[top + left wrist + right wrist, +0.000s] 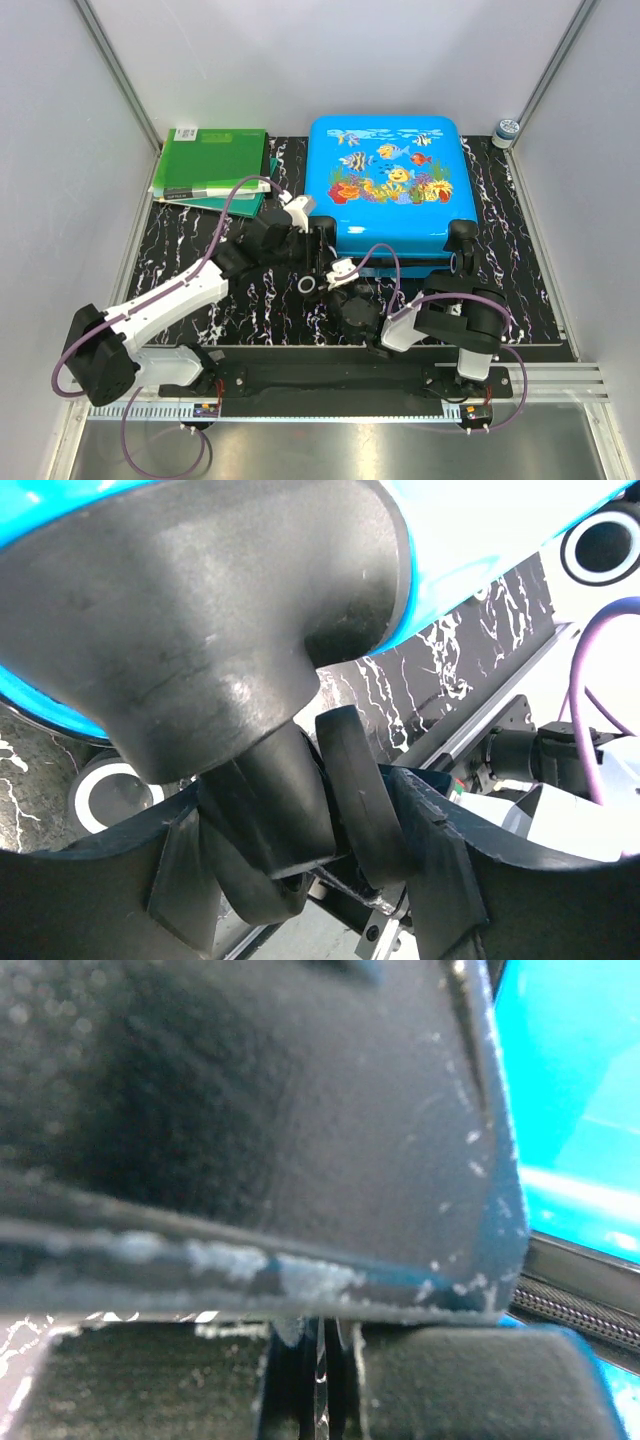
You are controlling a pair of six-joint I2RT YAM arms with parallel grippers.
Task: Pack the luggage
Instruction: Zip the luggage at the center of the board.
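The luggage (385, 180), a bright-blue suitcase with a fish print, lies shut and flat on the black marbled mat (250, 290). My left gripper (318, 233) is at its near-left corner. In the left wrist view its jaws (310, 820) hold the black double wheel (290, 800) under the blue shell (450, 550), with a finger against each side. My right gripper (335, 263) is just in front of the luggage's near edge, beside the left one. In the right wrist view its fingers (320, 1380) are shut to a thin slit. A dark blurred surface fills the view above them, and the blue shell (570, 1110) lies to the right.
Green folders (210, 165) are stacked at the back left of the mat. A small jar (507, 128) stands at the back right corner. A black-and-white wheel of the luggage shows between the arms. White walls close in the sides, and a metal rail (560, 375) runs along the near edge.
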